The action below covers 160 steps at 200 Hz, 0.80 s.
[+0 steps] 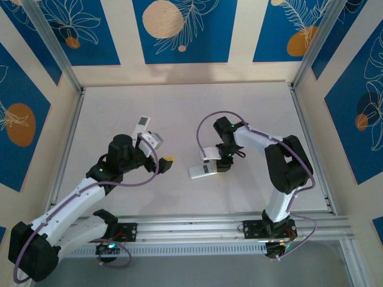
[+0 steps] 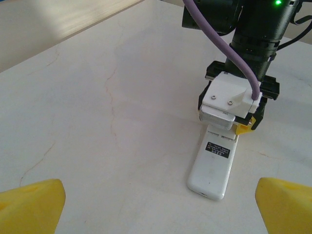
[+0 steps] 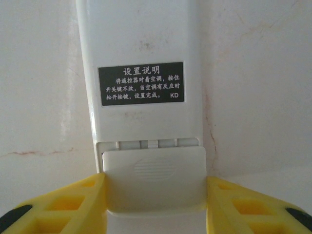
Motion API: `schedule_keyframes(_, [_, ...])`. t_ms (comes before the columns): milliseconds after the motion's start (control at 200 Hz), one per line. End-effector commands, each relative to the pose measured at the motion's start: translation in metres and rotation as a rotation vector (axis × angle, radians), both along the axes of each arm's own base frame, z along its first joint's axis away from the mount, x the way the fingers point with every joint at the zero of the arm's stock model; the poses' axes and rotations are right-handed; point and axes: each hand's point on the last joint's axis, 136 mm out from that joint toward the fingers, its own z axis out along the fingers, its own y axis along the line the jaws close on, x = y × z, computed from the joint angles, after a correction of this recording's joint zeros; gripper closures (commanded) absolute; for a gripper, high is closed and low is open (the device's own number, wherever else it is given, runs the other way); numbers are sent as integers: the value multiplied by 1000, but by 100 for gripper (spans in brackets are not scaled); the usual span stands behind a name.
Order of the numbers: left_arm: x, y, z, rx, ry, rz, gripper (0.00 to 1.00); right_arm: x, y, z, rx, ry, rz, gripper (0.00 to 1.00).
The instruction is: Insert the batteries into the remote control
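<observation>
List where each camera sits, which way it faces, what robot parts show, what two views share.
Top external: above and behind the bases, looking down on the pale table; both arms, left gripper and right gripper show.
Left wrist: on the left arm, facing the right gripper's clamp; own yellow fingers at bottom corners.
Right wrist: on the right arm, looking along the white rectangular plastic remote control; own yellow fingers flank it.
Shared: both wrist views show the remote's black label.

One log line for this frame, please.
left gripper: open, hovering | right gripper: closed on remote's battery cover | remote: back up, cover not seated
</observation>
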Motion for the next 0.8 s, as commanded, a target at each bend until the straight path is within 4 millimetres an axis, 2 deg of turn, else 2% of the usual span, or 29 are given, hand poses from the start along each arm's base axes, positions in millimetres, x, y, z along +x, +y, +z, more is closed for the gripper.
schedule_keyframes(0, [0, -2, 4, -27, -3, -10, 0, -5, 8, -2, 7, 31, -19, 51])
schedule_keyframes(320, [1, -3, 1, -28, 4, -13, 0, -7, 12, 4, 7, 29, -45, 43])
schedule_keyframes(680, [1, -5, -2, -35, 17, -13, 0, -2, 13, 25, 26, -6, -70, 40])
schedule_keyframes(795, [3, -6, -1, -41, 25, -11, 0, 3, 18, 43, 70, -26, -125, 40])
